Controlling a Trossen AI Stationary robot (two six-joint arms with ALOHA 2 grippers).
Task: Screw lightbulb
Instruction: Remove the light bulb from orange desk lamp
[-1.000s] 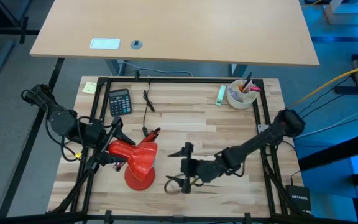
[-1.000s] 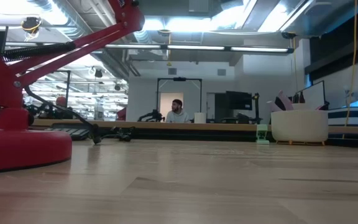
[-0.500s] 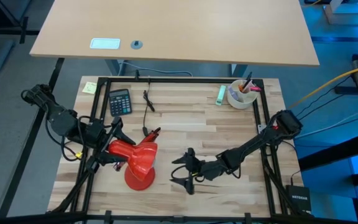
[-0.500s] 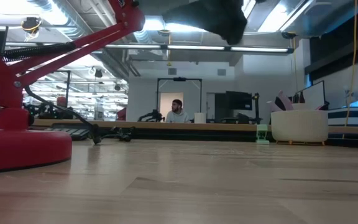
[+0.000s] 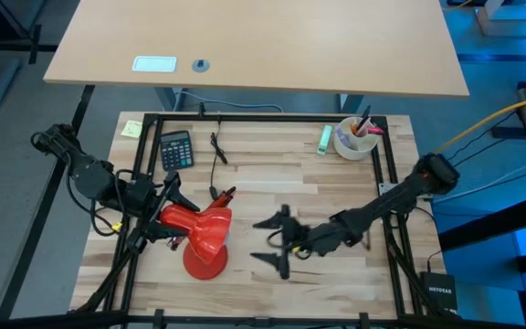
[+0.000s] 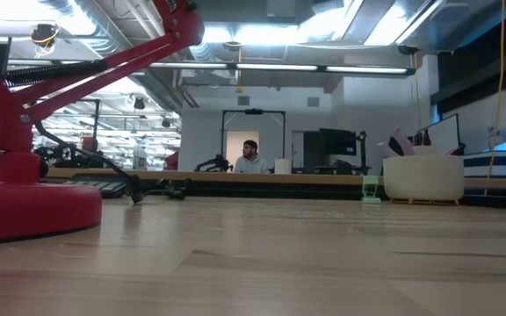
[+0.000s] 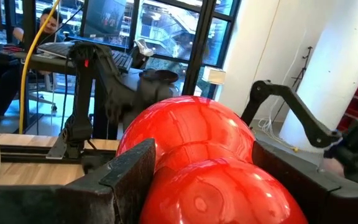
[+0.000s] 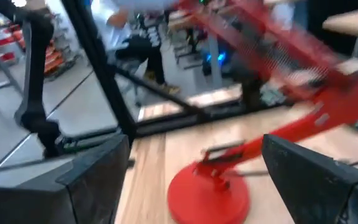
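Observation:
The red desk lamp stands on its round base at the table's near left; its base and slanted arm also show in the low view. My left gripper is shut on the lamp's shade. My right gripper is open and empty, a little right of the lamp, its fingers pointing toward the lamp's base. The lightbulb is not in view in any frame. My left gripper holds the narrow rear bulge of the lamp's shade between its two fingers, one on each side. The fingers come nearly level from the table's left. The shade stays above the lamp's base, its wide end pointing toward the table's right.
A calculator and a yellow note lie at the far left. A black cable lies at the far middle. A white cup of pens and a green item are at the far right. A person sits beyond.
My right gripper has turned about in place near the lamp's base and shifted slightly toward the table's far edge, staying open. A dark part of the arm showed at the top of the low view half a second ago and is gone now.

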